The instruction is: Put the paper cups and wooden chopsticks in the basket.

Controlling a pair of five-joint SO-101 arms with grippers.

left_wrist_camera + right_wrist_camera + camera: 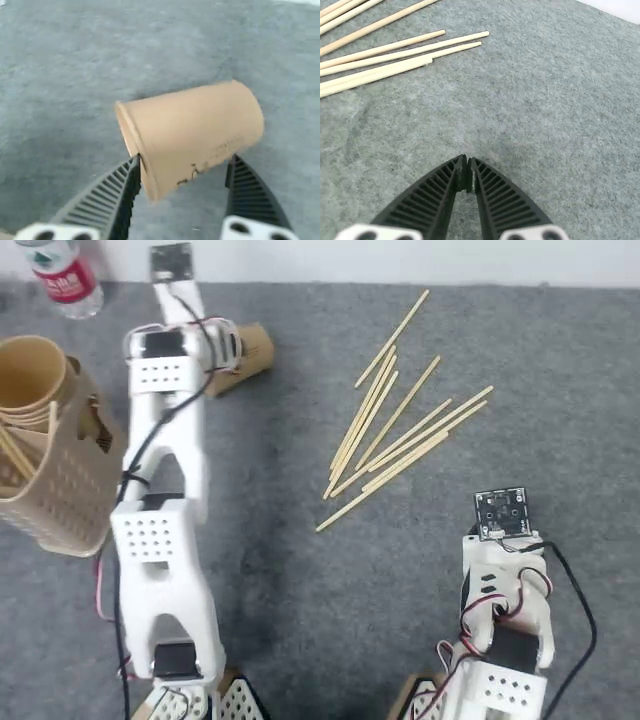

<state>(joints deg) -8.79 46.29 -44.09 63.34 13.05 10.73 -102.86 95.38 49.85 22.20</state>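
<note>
Left arm stretched to the tabletop's far edge, left gripper [183,161] open above a paper cup [190,130] lying on its side. Right arm folded at the near edge, right gripper [469,172] fingers pressed together, just short of the loose chopsticks [408,443]. About ten mid-table, overlapping. Basket [60,500] at the left edge: nested cups [30,375], exact number unclear.
</note>
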